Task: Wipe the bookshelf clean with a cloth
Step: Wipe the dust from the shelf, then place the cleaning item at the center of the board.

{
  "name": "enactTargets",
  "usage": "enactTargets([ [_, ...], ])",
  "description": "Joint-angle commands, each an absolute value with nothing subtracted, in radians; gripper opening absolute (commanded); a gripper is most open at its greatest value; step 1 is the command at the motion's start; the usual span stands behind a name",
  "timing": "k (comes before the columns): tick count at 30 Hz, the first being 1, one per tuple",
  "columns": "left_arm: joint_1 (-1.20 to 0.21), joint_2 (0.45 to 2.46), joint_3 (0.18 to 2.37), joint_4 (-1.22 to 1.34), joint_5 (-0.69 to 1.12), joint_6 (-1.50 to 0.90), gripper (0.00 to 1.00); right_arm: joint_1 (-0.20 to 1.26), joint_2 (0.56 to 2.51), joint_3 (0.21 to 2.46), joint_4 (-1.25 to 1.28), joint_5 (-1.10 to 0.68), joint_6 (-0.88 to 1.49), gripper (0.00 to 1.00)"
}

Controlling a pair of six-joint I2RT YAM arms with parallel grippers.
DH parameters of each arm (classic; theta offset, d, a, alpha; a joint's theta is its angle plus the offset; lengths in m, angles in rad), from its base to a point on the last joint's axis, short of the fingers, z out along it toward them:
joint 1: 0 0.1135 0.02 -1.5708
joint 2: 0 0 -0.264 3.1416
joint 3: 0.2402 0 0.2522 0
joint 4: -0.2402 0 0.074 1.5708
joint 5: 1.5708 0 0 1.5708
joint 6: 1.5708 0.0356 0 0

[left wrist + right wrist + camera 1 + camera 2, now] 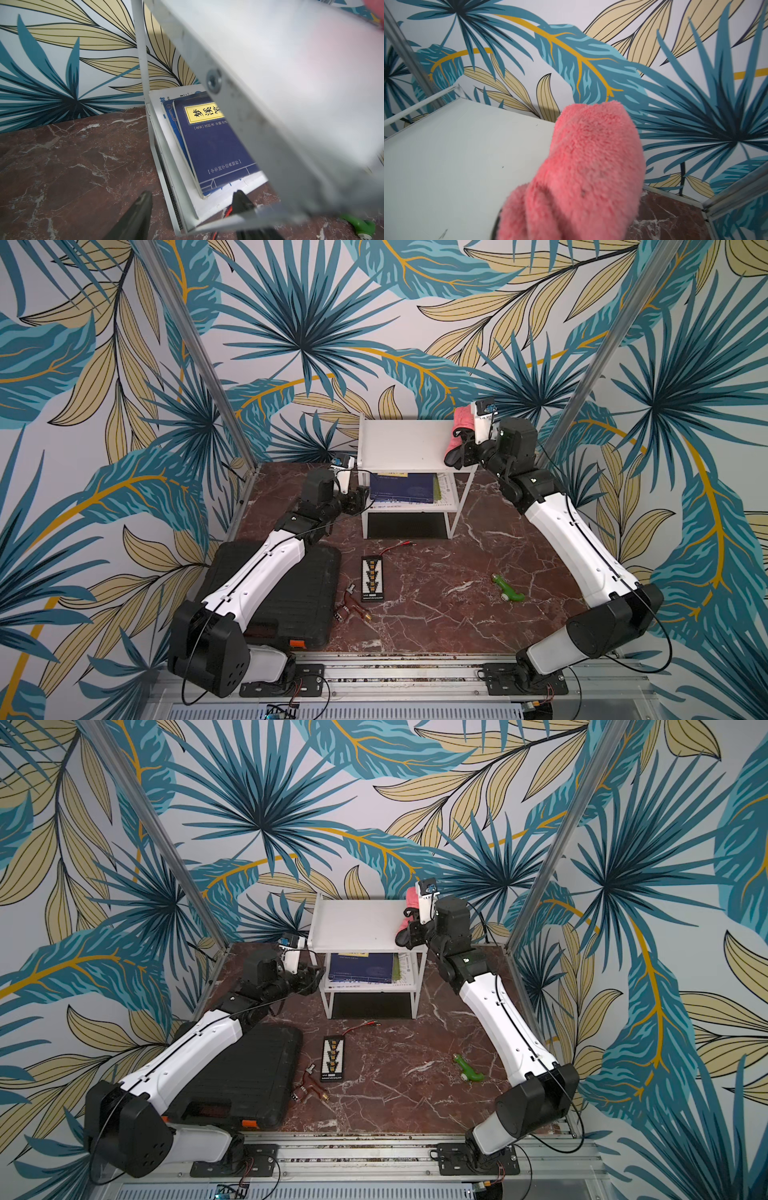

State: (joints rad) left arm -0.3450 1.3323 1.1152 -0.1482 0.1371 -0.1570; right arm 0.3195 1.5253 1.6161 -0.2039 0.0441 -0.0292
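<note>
Broadly, the bookshelf stands at the far middle of the marble table, its back close to the leafy wall. Its flat top board runs long from the robot's left to right, bare and white apart from a few dark specks. Books lie on its lower tier.

The right arm reaches to the bookshelf's right end, so it is the nearer arm to the top board. The cloth, pink and bunched, sits at that right end, over the board's edge; whether it presses on the board I cannot tell. The right gripper is pinched tight on the cloth.

From the cloth, the whole open board lies toward the robot's left, so I judge that a stroke would run along the long axis. The raised lip at the bookshelf's left end and the wall behind limit that travel.

The left gripper sits low at the bookshelf's front-left corner, fingers spread around the lower tier's corner, with contact unclear.
</note>
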Motion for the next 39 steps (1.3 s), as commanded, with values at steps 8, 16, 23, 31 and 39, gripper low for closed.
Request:
enactTargets([
  [8,-0.339,1.000,0.850,-0.086,-0.189,-0.291,0.78,0.321,0.882,0.888,0.005,-0.335,0.201,0.00],
  [16,-0.323,0.869,0.676,-0.087,-0.511,-0.363,0.88,0.322,1.026,0.681,-0.071,-0.466,0.258,0.25],
  [23,-0.268,0.877,0.622,-0.140,-0.630,-0.387,1.00,0.320,1.069,0.758,-0.327,0.103,0.152,1.00],
  [31,-0.193,0.975,0.558,-0.094,-0.706,-0.409,1.00,0.292,0.994,0.751,-0.360,0.043,0.026,0.99],
  [39,-0.175,1.019,0.582,-0.099,-0.673,-0.410,1.00,0.337,1.331,0.819,-0.487,-0.833,0.209,0.99],
])
